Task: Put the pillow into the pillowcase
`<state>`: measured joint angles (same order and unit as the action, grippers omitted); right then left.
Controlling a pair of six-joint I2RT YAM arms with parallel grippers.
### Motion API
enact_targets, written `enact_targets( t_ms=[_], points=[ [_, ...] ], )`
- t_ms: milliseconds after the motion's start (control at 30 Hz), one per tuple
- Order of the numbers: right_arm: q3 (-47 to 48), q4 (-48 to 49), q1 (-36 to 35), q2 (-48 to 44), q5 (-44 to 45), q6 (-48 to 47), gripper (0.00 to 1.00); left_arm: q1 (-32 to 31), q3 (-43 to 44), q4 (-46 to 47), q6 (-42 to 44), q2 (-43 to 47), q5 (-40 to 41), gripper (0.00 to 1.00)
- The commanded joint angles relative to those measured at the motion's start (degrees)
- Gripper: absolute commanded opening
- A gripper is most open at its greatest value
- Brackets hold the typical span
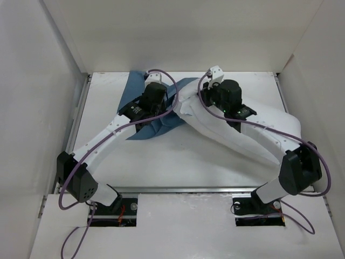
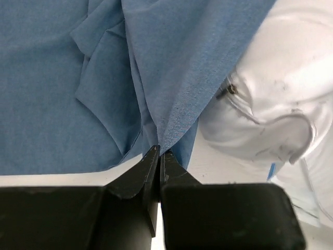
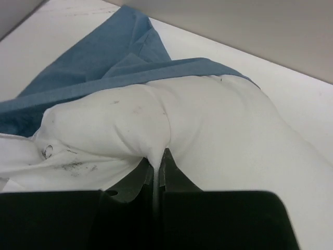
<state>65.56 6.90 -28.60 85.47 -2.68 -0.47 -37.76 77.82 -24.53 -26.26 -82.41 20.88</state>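
step: feeding pillow (image 3: pixel 218 125) into pillowcase (image 2: pixel 52 78) | left gripper (image 2: pixel 158 154) pinches the case's edge, right gripper (image 3: pixel 157 156) pinches a pillow fold | pillow's end lies at the mouth (barely covered) | we should lift the edge high, push low and straight

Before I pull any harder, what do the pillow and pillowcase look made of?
The pillowcase looks like thin woven cloth, probably cotton or a blend, matte slate blue; a fine weave shows and it falls in limp folds. The pillow has a smooth white fabric shell with a slight sheen, possibly synthetic, over soft filling; it bulges and puckers where the jaws pinch it, and it carries dark scuffs.
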Motion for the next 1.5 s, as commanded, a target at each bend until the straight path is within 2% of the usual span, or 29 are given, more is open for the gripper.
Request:
enact_targets(
  t_ms=[0,167,200,267,367,433,567,800,900,1100,1200,1333,1367,1467],
  points=[
    [4.04,5.15,1.18,2.15,-0.75,5.82,0.0,0.05,1.45,1.16,-0.55,3.57,-0.93,0.0],
    [6.69,4.88,-0.57,7.68,-1.28,8.02,0.0,0.05,5.67,4.48,0.07,4.1,-5.49,0.0],
    [6.69,6.97,-1.62,8.48,1.25,9.59,0.0,0.05,7.33,4.5,0.07,4.1,-7.5,0.0],
    [5.9,9.53,-5.75,10.23,13.26,11.88,0.0,-0.47,9.44,5.11,0.07,3.05,-10.32,0.0],
    [7.29,12.79,-7.35,13.84,22.86,24.78,0.0,-3.54,14.1,5.2,0.68,2.52,-12.36,0.0],
    [8.7,12.79,-7.35,15.07,25.08,34.59,0.0,-5.48,17.69,2.83,0.68,1.2,-12.36,0.0],
    [11.43,11.3,-6.83,14.55,28.52,43.53,0.0,-7.94,19.91,-0.07,0.68,0.06,-11.14,0.0],
    [14.24,9.02,-1.2,11.65,25.89,48.1,0.0,-9.7,16.4,-3.41,0.16,0.23,-9.55,0.0],
    [15.29,9.01,2.13,11.03,19.05,48.11,0.0,-10.23,15.08,-7.53,-0.46,0.23,-6.15,0.0],
    [13.63,10.68,12.51,9.9,-8.01,46.17,0.0,-10.23,10.16,-10.62,-2.65,4.18,5.65,0.0],
    [11.88,11.56,14.53,6.57,-12.18,44.94,0.0,-9.09,9.54,-11.41,-3.79,3.49,7.94,0.0],
    [11.78,10.34,14.54,4.27,-9.02,44.94,0.0,-9.09,8.4,-6.69,-1.44,1.3,2.34,0.0],
    [11.78,9.81,14.54,4.26,-8.32,46.6,0.0,-9.87,8.4,-5.27,-0.64,0.68,-2.29,0.0],
    [11.26,12.07,13.4,5.31,-3.4,50.03,0.0,-11.89,11.72,-1.76,2.08,-1.78,-9.44,0.0]
  ],
)
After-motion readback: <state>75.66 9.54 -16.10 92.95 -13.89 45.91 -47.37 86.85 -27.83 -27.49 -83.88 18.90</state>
